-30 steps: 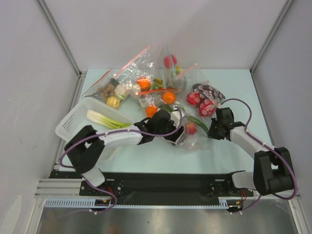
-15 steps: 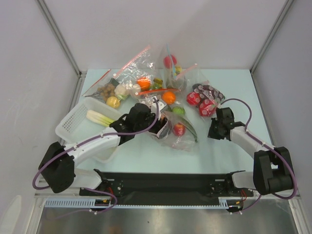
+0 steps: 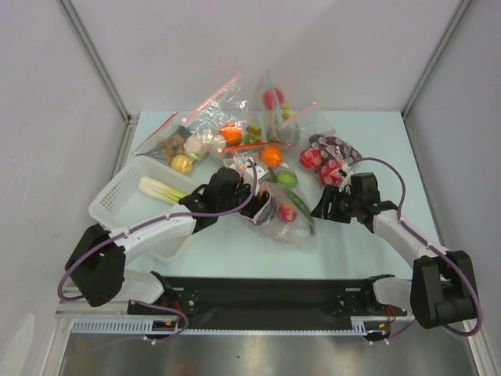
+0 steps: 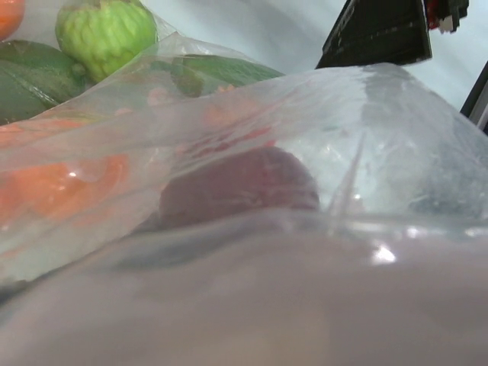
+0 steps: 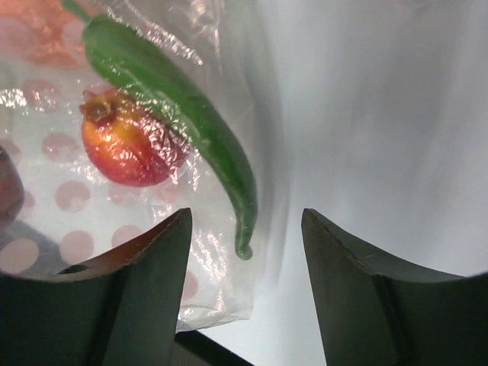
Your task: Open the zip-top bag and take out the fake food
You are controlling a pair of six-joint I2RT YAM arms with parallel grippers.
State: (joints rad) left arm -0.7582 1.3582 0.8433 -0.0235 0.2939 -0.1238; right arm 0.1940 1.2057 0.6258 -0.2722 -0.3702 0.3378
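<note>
Zip-top bag: the clear, crinkly plastic zip-top bag (image 3: 286, 223) lies on the pale green table (image 3: 376, 149), between the two grippers and in front of the other bags.
Contents: a dark red toy apple (image 4: 236, 187), a red-and-yellow toy fruit (image 5: 130, 149) and a long green toy pepper (image 5: 191, 114) are inside the film.
Left gripper: the left gripper (image 3: 252, 188) is at the bag's left end, with plastic pressed over its camera. Its fingers are hidden, but it most likely grips the bag.
Right gripper: the right gripper (image 5: 245, 215) has its fingers apart and empty, facing the bag's right edge. This is probably to pinch the opposite side.
Basket: the white slotted basket (image 3: 117, 196) holds a white-and-green toy leek (image 3: 168, 190), and is apparently where removed food goes.
</note>
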